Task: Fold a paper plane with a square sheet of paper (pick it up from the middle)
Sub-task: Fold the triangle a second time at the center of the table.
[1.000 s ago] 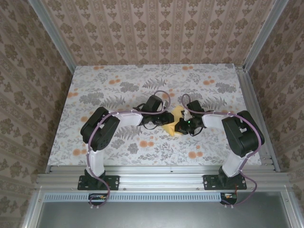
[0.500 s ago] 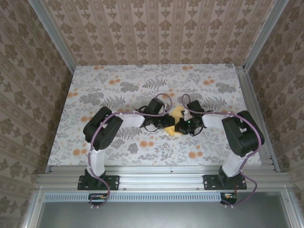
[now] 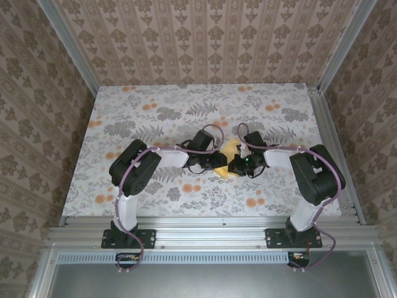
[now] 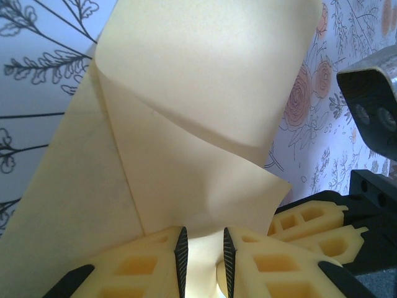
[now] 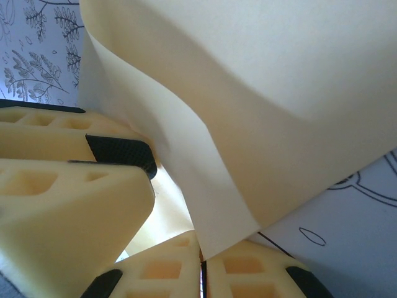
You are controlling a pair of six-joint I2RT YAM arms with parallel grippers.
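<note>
The flowered table point(image 3: 124, 105) carries everything. The left arm point(image 3: 133, 169) and the right arm point(image 3: 316, 174) reach in from its near edge and meet a little right of its middle, well apart from every corner. There the square sheet of paper point(image 4: 205, 93) is held up and bowed between them. It is partly folded already (one flap curls over another, with a soft crease across) but not yet a dart.

The left gripper point(image 4: 201, 254) has its jaws part open by a low edge of the sheet, with a clear gap between the black pads. The right gripper point(image 5: 201, 266) is pressed all but closed, and a corner of the sheet seems to run into the seam between its fingers, though the close view leaves that unsure.

The paper should handle as very light, limp and easily marked — it sags where unsupported and would slip or tear under a hard pull. The best hold is likely a folded edge near the centre line, where doubled layers lend stiffness — and a gentle pinch.
</note>
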